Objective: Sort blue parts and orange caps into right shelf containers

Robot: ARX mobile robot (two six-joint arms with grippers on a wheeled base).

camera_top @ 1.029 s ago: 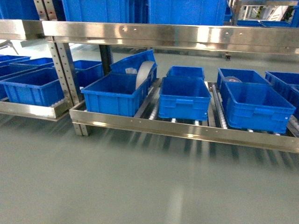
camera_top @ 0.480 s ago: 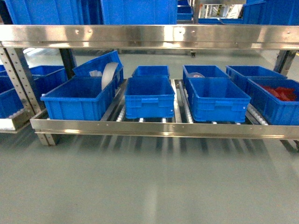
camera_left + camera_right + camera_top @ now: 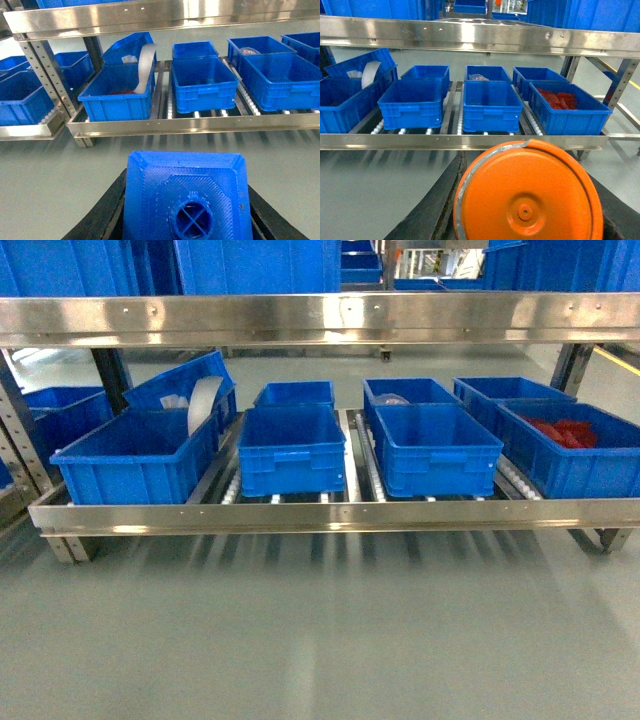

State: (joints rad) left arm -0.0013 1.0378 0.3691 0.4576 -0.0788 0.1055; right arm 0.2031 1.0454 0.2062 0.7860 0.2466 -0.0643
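blue part (image 3: 186, 197) and orange cap (image 3: 527, 195) sit clamped in your grippers; crates (image 3: 435, 448) mid-frame await both drops.

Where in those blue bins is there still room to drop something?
The two middle front crates look bare inside. The right crate holds red pieces; the left crate is crowded by a tilted crate and white roll.
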